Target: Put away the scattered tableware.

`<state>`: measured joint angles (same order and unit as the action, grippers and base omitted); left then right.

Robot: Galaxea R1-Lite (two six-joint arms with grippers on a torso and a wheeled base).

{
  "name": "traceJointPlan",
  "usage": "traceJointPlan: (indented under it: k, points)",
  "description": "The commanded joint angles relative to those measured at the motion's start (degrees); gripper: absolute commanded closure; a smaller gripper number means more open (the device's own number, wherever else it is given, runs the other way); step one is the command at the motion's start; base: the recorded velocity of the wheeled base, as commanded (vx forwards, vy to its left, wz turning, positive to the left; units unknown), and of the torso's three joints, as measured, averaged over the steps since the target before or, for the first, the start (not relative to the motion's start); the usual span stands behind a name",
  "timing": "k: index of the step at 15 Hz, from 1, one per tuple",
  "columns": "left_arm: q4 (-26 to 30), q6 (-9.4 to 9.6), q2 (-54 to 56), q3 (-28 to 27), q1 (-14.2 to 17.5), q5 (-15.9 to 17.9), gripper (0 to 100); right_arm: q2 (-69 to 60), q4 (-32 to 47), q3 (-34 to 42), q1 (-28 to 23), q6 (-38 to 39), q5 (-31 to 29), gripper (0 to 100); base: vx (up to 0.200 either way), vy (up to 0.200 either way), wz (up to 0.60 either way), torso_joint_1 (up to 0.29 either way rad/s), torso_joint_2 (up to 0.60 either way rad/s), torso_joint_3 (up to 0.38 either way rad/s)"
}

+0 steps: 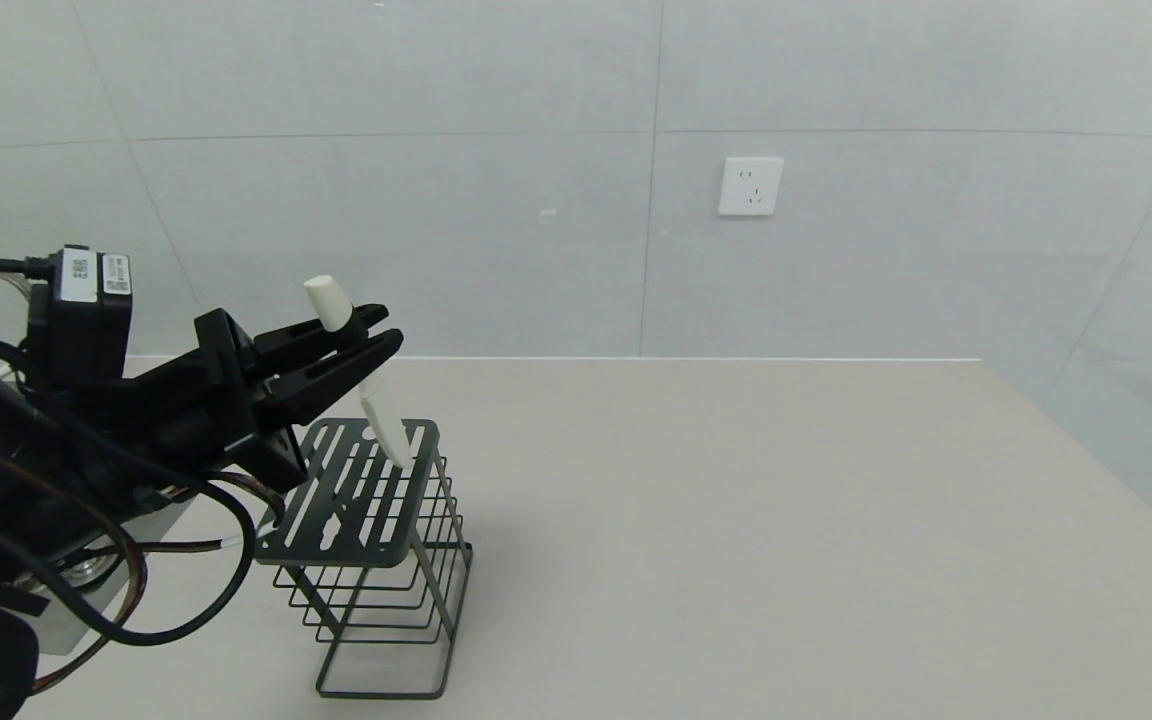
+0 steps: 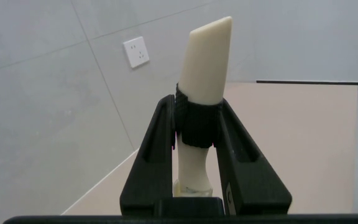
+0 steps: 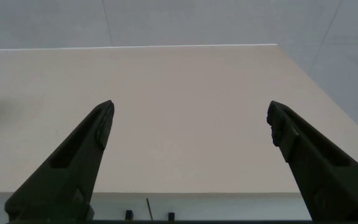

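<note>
Left pincer point(image 1: 391, 328) pinching white knife point(image 1: 384, 425) by its handle, blade down, tip at slotted top of black wire rack point(image 1: 356, 500), 7 o'clock on counter point(image 1: 736, 520). My right pincer point(image 3: 190, 115) spread wide over counter.

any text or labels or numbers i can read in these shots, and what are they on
None can be read.
Two white stickers on the black camera box behind the left gripper: printed, but too small to read.
White wall socket: slots only, no writing.
White knife-like utensil and black wire rack with slotted top: no marks visible.
</note>
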<state>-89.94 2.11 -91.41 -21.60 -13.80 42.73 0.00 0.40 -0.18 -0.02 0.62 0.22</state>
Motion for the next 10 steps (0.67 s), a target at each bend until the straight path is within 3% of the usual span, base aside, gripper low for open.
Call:
traceJointPlan:
  k: [1, 10]
  points:
    - [-0.1, 0.09, 0.0, 0.2, 0.0, 0.0, 100, 0.1, -0.1, 0.0, 0.0, 0.0, 0.0, 0, 0.0, 0.0, 0.0, 0.0, 0.0, 0.0]
    - [-0.1, 0.26, -1.5, 0.6, -0.1, -0.1, 100, 0.1, 0.0, 0.0, 0.0, 0.0, 0.0, 0, 0.0, 0.0, 0.0, 0.0, 0.0, 0.0]
